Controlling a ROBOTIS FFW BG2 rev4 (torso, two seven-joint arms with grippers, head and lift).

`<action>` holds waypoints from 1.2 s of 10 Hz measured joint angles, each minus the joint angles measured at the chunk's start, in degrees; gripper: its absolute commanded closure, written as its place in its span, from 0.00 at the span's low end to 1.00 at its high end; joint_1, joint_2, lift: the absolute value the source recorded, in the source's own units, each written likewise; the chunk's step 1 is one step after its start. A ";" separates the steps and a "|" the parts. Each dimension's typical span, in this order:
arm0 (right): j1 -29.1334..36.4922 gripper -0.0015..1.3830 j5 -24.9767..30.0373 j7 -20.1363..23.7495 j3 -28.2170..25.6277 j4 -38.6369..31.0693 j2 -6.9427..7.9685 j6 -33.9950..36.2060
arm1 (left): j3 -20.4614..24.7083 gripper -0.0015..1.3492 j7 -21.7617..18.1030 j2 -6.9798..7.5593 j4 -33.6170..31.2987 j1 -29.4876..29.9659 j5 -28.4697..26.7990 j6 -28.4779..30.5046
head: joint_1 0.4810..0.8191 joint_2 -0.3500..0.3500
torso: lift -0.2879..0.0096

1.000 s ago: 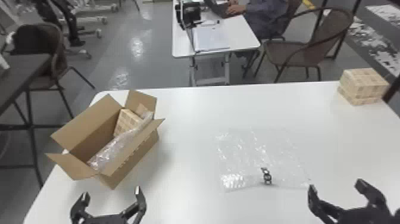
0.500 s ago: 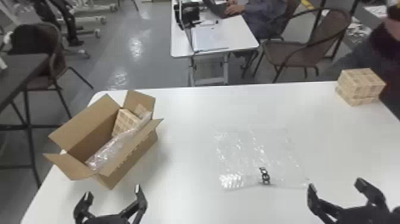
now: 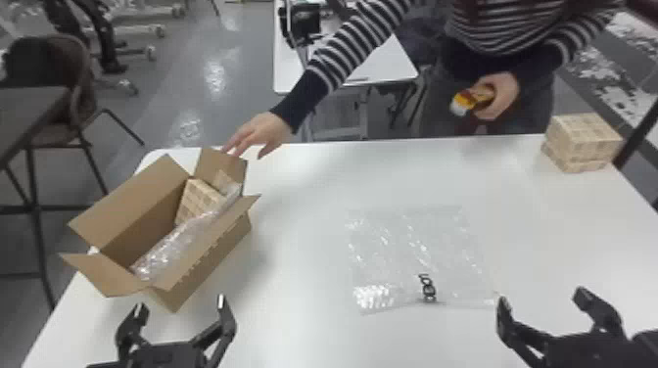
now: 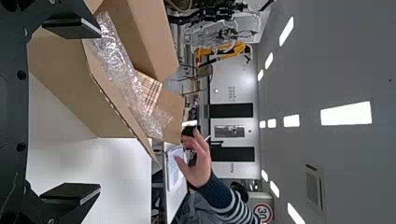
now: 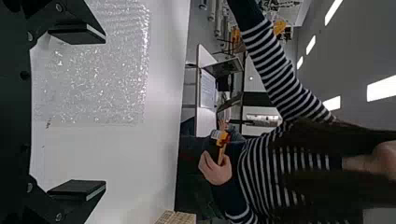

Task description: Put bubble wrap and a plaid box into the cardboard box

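Apparently finishing the packing, already having the plaid box (image 3: 197,201) and bubble wrap (image 3: 176,245) inside the cardboard box (image 3: 210,260). Holding the left gripper (image 3: 181,303) wide open and empty near its front, the right gripper (image 3: 543,296) equally wide and empty, well to its right. Probably needing only to wait (minding a person's hand (image 3: 267,131) by its far flap), not reaching for the spare sheet (image 3: 421,249) right of it.

Lab or workshop, yellow machinery (image 4: 238,48)
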 measured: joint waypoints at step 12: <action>-0.38 0.14 -0.24 0.00 0.00 0.15 0.00 0.06 | 3.02 0.11 -6.92 -3.54 0.17 -1.24 -0.70 0.59 | 0.63 0.61 | 0.60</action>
